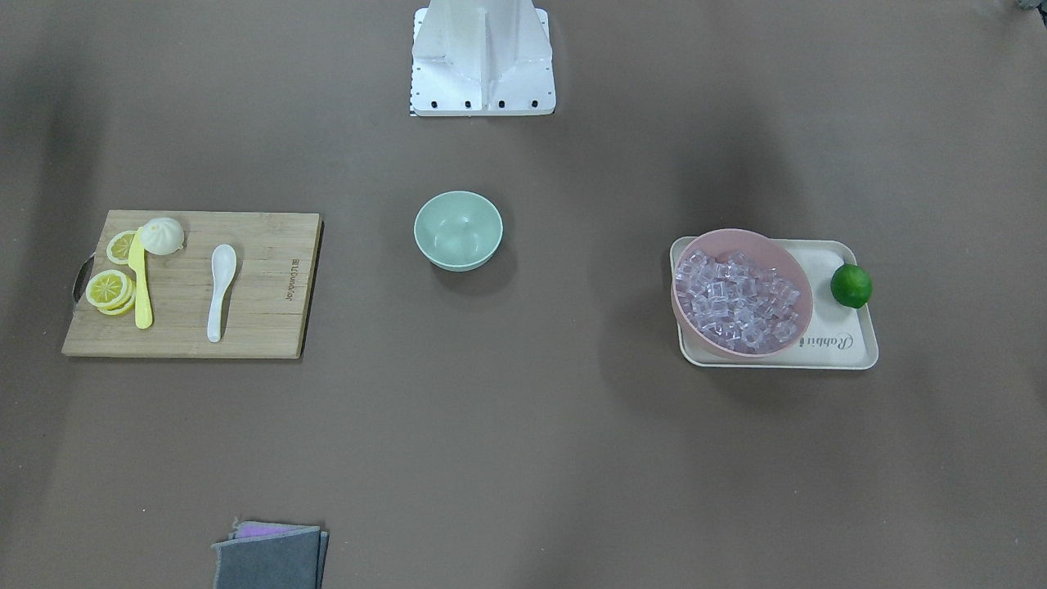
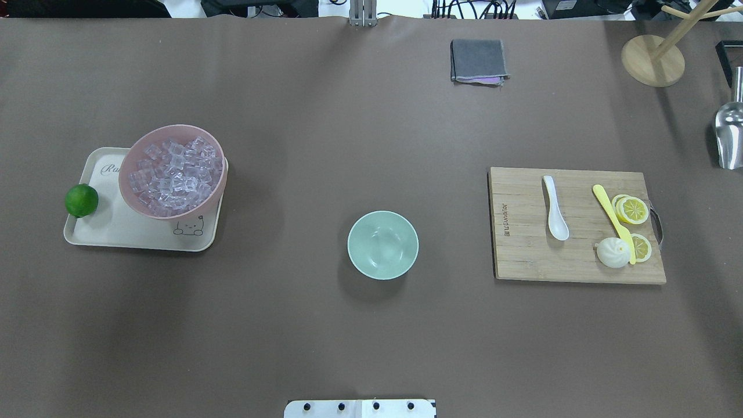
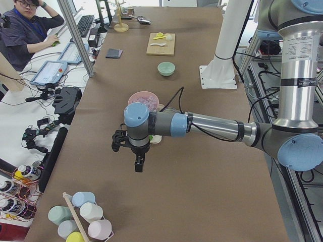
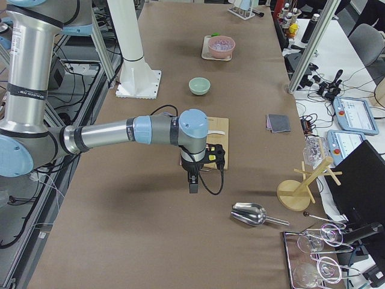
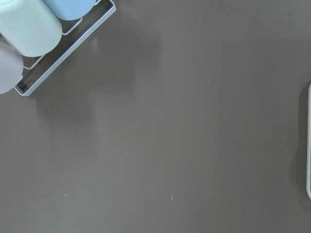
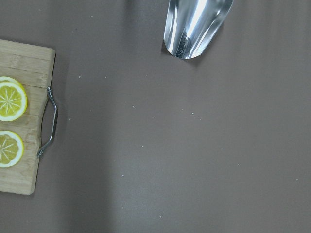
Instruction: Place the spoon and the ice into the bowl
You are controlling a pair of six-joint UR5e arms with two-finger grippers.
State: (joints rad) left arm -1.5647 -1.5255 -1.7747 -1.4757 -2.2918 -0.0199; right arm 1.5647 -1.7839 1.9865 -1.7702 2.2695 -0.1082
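The brown table (image 2: 371,337) is spanned by two arms, each held above one end, outside the overhead view. The left gripper (image 3: 139,164) is hung over bare tabletop beyond the tray (image 2: 133,235), and the right gripper (image 4: 192,185) over bare tabletop beyond the cutting board (image 2: 522,255). Whether either pincer is spread wide or drawn narrow cannot be told (each is shown only from the side, and neither wrist view catches its own fingers).

The wooden cutting board is laid on the robot's right, the cream tray on its left, well apart. On the tray a pink bowl (image 2: 129,191) is set, with a lime (image 2: 81,200) at the tray's outer edge. The mint-green bowl (image 2: 382,245) is placed between tray and board, upright, with nothing in it. The spoon (image 2: 555,209) is laid flat on the board, scoop upward, beside a yellow knife (image 2: 612,212). The ice (image 2: 174,174) is heaped in the pink bowl.
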